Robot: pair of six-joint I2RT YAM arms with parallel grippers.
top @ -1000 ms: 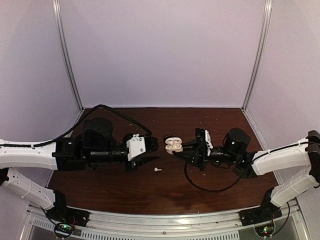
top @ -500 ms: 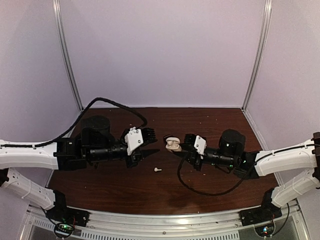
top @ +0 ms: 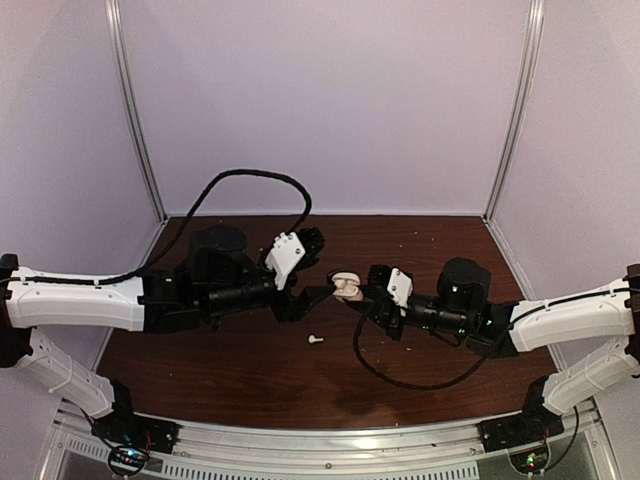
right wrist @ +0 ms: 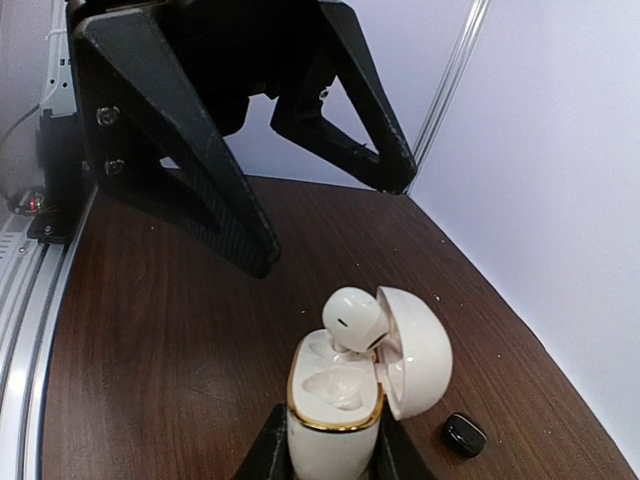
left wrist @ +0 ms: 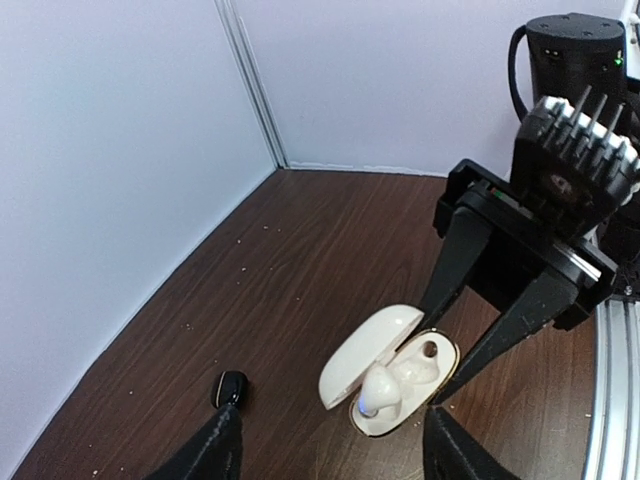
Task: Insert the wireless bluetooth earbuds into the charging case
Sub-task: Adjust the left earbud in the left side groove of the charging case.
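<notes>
One white earbud (right wrist: 352,318) perches unseated in the case (right wrist: 335,400) my R gripper (top: 350,291) pinches; L gripper (top: 320,266), jaws spread, has swung in just opposite. Bud prob needs pressing home.

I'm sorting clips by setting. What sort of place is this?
Probably a lab robot cell: plain pale walls, metal posts, a wood-grain table, left arm and right arm bolted at its near edge.

A dark wooden table (top: 250,370) carries a white earbud (top: 315,339) and a small black rounded object.
</notes>
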